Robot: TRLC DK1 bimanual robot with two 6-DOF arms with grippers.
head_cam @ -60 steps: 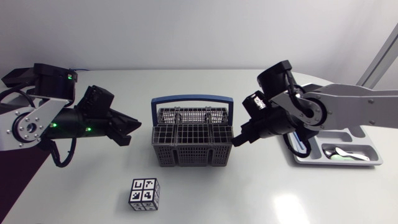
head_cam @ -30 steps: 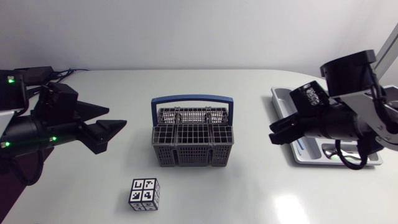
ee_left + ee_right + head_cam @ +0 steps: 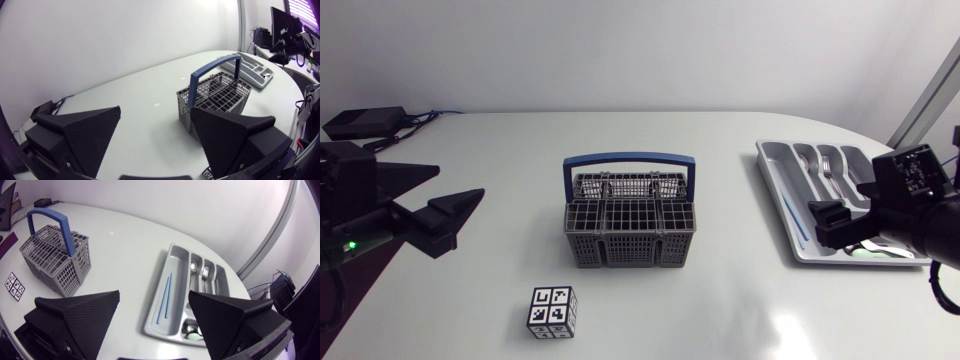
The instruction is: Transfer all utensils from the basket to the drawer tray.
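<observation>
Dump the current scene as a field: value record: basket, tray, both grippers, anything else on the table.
basket: grey wire, blue handle upright, mid-table; no utensils visible inside
tray: grey, at the table's right side; holds at least blue chopsticks, spoon and fork, each in its own slot
left gripper: open, empty, well left of the basket
right gripper: open, empty, over the tray
other: marker cube in front of the basket, apart from it
task state: looks complete
</observation>
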